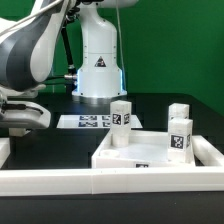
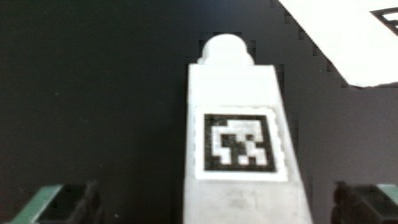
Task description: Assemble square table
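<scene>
Between the spread fingers of the gripper (image 2: 210,200), in the wrist view: one loose leg (image 2: 233,130), a white plastic block with flat matt faces, a rounded peg at one end and a black-and-white square tag on its upper face. It lies on the black table (image 2: 89,90), with a clear gap to each dark finger (image 2: 54,203); nothing is pinched.

Gripper, exterior view: a pale blocky head (image 1: 22,113) low over the table at that view's left edge, under the bulky grey and white arm (image 1: 35,45), which bends down from above; its fingers cannot be made out there.

Tabletop (image 1: 150,155): white square slab with a raised rim, lying flat toward the exterior view's right.

Standing legs: three short white tagged blocks, upright on the slab, one (image 1: 121,122) at its far left, two (image 1: 180,138) at its right.

Marker board (image 1: 98,122): thin, flat, white, behind the slab.

Border wall (image 1: 100,182): long, white, smooth, along the near edge.
</scene>
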{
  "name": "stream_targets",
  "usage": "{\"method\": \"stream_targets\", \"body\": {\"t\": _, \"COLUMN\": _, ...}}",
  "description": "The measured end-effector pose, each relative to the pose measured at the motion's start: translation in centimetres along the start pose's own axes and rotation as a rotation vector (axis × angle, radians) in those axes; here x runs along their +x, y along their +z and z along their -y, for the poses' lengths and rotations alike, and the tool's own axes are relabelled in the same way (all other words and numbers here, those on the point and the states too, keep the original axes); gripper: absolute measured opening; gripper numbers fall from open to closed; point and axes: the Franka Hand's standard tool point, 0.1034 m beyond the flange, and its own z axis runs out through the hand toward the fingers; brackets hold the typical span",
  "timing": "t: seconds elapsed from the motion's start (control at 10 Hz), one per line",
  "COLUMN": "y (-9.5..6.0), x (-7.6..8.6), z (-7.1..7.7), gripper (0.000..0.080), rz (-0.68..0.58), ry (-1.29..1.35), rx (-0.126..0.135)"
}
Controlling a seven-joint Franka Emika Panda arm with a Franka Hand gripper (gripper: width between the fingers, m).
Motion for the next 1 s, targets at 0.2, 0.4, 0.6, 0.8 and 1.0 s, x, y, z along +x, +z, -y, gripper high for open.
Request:
{"method": "stream_targets", "body": {"t": 0.2, "y": 0.0, "x": 0.02, "z": -0.03, "gripper": 0.0648, "rz": -0.001, "ry": 0.0, "rx": 0.0}}
{"method": "stream_targets", "body": {"t": 0.4, "y": 0.03, "x": 0.02, "z": -0.07, "gripper": 0.0385, "rz": 0.0, "ry": 0.001, "rx": 0.001}}
{"method": "stream_targets", "body": {"t": 0.6, "y": 0.02, "x": 0.02, "z": -0.08, "gripper": 0.0289, "rz": -0.001, "ry": 0.001, "rx": 0.0}}
{"method": "stream_targets", "body": {"t": 0.8, "y": 0.02, "x": 0.02, "z": -0.08, "gripper": 0.0289, "rz": -0.001, "ry": 0.001, "rx": 0.0}}
{"method": "stream_targets", "body": {"t": 1.0, "y": 0.01, "x": 0.03, "z": -0.08, "gripper": 0.0289, "rz": -0.001, "ry": 0.001, "rx": 0.0}}
